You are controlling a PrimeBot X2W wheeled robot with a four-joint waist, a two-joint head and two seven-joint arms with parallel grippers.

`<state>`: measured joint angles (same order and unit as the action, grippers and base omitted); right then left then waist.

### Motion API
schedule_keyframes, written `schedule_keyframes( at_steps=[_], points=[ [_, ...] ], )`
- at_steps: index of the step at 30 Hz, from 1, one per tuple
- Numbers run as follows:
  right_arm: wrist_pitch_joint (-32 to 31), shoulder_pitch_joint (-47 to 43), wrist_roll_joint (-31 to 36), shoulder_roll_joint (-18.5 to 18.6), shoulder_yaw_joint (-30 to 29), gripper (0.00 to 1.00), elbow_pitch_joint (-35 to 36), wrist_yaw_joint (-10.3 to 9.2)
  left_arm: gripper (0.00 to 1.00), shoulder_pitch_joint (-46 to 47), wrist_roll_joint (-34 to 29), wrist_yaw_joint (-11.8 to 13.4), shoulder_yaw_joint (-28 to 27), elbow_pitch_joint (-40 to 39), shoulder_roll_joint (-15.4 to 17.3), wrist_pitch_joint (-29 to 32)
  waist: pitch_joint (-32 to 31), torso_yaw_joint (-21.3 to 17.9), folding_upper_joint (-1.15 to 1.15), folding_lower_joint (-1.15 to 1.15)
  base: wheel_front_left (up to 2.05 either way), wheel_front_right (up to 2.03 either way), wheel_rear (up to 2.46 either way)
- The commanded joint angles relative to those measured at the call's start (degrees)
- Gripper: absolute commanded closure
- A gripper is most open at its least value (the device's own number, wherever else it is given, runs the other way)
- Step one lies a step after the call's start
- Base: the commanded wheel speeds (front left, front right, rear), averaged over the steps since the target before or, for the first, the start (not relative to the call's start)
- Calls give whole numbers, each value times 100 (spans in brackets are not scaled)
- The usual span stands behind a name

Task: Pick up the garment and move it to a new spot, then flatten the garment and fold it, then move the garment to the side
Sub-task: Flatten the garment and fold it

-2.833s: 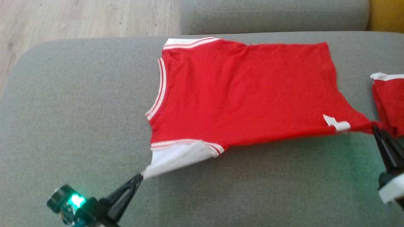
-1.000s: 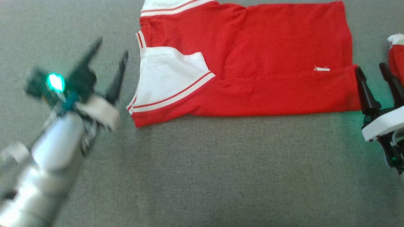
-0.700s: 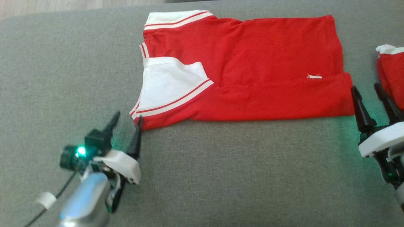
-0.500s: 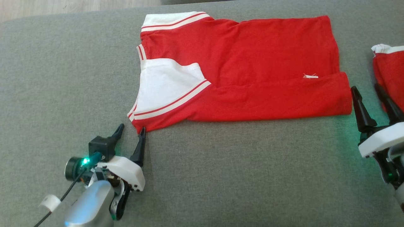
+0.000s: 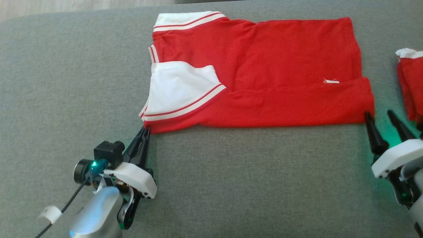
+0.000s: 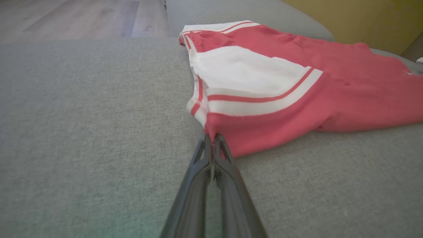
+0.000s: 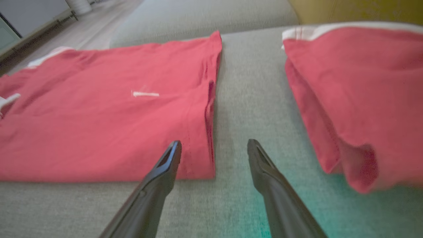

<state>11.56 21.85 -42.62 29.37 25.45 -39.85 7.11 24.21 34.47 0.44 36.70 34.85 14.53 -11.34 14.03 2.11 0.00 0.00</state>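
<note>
The red garment point(image 5: 264, 66) with white striped trim lies flat on the grey cushion, its near long edge folded over and a white panel showing at its left end. My left gripper point(image 5: 145, 129) is shut on the garment's near left corner; in the left wrist view the gripper point(image 6: 211, 136) pinches the red edge of the garment point(image 6: 297, 82). My right gripper point(image 5: 378, 113) stands open at the near right corner. In the right wrist view the gripper point(image 7: 214, 142) has its left finger over the corner of the garment point(image 7: 99, 115) and its right finger over bare cushion.
A second folded red garment point(image 5: 409, 86) lies at the right edge, close beside my right gripper, also large in the right wrist view point(image 7: 357, 82). The grey cushion point(image 5: 231, 181) stretches wide in front and to the left. Wooden floor point(image 5: 66, 5) shows beyond its far left edge.
My left gripper has moved up to the garment's near left corner and closed on it. My right gripper has shifted slightly, its left fingertip now at the near right corner.
</note>
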Motion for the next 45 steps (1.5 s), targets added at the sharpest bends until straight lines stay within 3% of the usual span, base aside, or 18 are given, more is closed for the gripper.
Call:
schedule_keyframes(
  at_steps=[1, 5, 6, 7, 8, 9, 17, 26, 34, 45],
  points=[
    [-8, 51, -51, 96, 79, 0, 74, 37, 100, 119, -53, -13, -187, -159, 180, -66, 3, 30, 0, 0, 0, 0, 0],
    [-236, 115, -197, 78, 228, 0, -114, 37, 100, 163, -102, 15, -176, -291, 236, -99, 16, 96, 0, 0, 0, 0, 0],
    [-285, 131, -241, 82, 260, 15, -149, 37, 100, 170, -114, 22, -169, -317, 249, -103, 17, 107, 0, 0, 0, 0, 0],
    [-338, 142, -291, 87, 292, 50, -179, 37, 100, 173, -122, 29, -165, -343, 259, -108, 15, 119, 0, 0, 0, 0, 0],
    [-388, 150, -345, 98, 329, 96, -193, 37, 100, 172, -125, 30, -161, -365, 270, -109, 10, 131, 0, 0, 0, 0, 0],
    [-415, 157, -394, 118, 361, 100, -196, 37, 100, 166, -126, 31, -156, -389, 282, -112, 3, 143, 0, 0, 0, 0, 0],
    [-397, 1, -749, 461, 559, 100, -19, 37, 100, -149, -124, 120, -112, -708, 400, -146, -248, 217, 0, 0, 0, 0, 0],
    [-237, -780, -1085, 914, 720, 100, 339, 37, 100, -1202, 40, 402, -8, -1365, 532, -70, -757, 283, 0, 0, 0, 0, 0],
    [-54, -1664, -1170, 1016, 616, 100, 605, 37, 100, -2052, 136, 638, 122, -1899, 712, 55, -1024, 346, 0, 0, 0, 0, 0],
    [-139, -2233, -1094, 1027, 267, 100, 910, 37, 100, -2487, 164, 834, 252, -2415, 902, 326, -1016, 377, 0, 0, 0, 0, 0]
  ],
)
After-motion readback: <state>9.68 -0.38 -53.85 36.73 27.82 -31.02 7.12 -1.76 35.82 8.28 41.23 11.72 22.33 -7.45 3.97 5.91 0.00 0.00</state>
